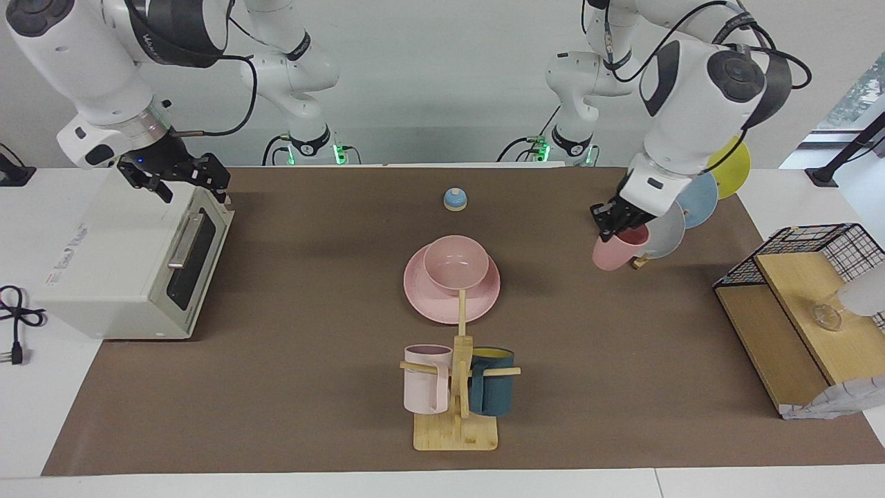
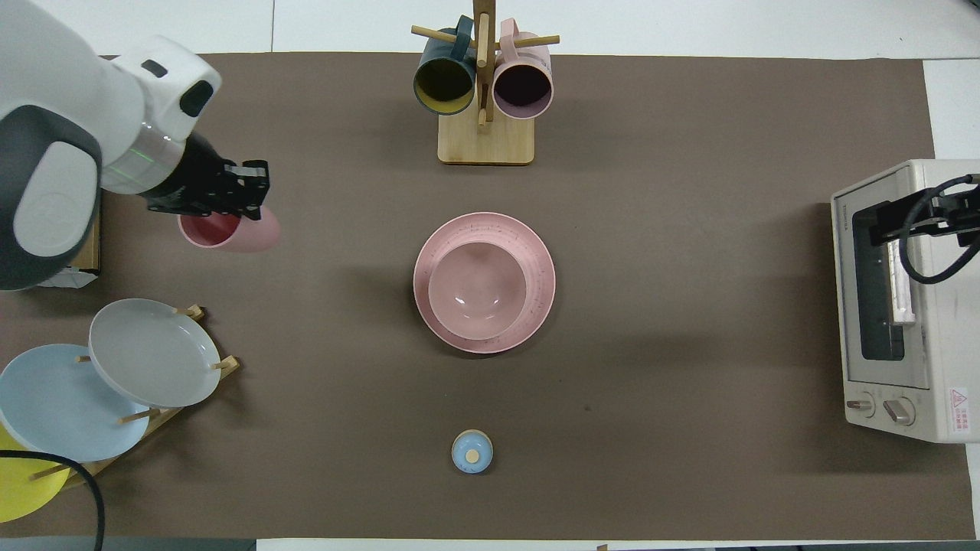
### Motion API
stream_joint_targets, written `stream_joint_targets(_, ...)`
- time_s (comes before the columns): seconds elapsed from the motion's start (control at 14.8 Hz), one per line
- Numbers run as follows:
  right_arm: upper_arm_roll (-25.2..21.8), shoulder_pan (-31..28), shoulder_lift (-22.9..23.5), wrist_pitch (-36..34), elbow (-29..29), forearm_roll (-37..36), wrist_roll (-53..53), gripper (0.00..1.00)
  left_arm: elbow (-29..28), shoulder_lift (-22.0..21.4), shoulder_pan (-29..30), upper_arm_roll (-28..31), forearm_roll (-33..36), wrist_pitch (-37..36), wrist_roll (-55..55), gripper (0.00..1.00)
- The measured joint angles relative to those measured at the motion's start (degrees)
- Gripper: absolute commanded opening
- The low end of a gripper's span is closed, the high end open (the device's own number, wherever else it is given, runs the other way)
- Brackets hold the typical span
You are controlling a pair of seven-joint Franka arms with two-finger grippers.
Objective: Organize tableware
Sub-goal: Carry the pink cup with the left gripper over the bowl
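so the left gripper (image 1: 617, 226) has its fingers clamped on the rim of the pink cup (image 1: 615, 252) and holds it tilted, up off the mat, over the left arm's end of the table just beside the grey plate (image 1: 665, 232) in the plate rack. the pink bowl (image 1: 455, 262) sits in the pink plate (image 1: 422, 294) mid-table, between the little blue bell (image 1: 455, 199) and the mug tree (image 1: 456, 387) with its two mugs. the right gripper (image 1: 185, 181) waits over the toaster oven (image 1: 131, 263); its fingers are wide open.
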Motion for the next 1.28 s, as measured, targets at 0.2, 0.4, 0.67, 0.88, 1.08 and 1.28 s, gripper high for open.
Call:
stream_joint_targets(0.2, 0.0, -0.4, 0.0, -0.1, 0.0, 0.0, -0.3, 1.00, 3.1, 2.4, -9.3, -0.2, -0.2, 0.7, -14.4, 0.00)
stream_joint_targets(0.4, 0.0, -0.5, -0.1, -0.5, 0.0, 0.0, -0.4, 1.00, 3.4, 6.1, -17.7, -0.2, 0.1, 4.9, -26.1, 0.00)
stream_joint_targets(0.67, 0.0, -0.7, -0.1, -0.6, 0.0, 0.0, -0.5, 1.00, 2.8, 10.8, -22.1, 0.0, 1.6, 10.0, -32.7, 0.00)
stream_joint_targets(0.88, 0.0, -0.7, -0.1, -0.6, 0.0, 0.0, -1.1, 1.00, 1.9, 12.1, -22.3, 0.2, 1.7, 11.6, -33.4, 0.00)
stream_joint_targets(1.08, 0.0, -0.7, -0.1, -0.6, 0.0, 0.0, -3.9, 1.00, 0.6, 12.8, -22.3, 0.5, 1.8, 12.9, -34.2, 0.00)
stream_joint_targets(1.28, 0.0, -0.7, -0.1, -0.6, 0.0, 0.0, -4.0, 1.00, -2.3, 13.2, -23.0, 0.4, 1.8, 16.3, -35.1, 0.00)
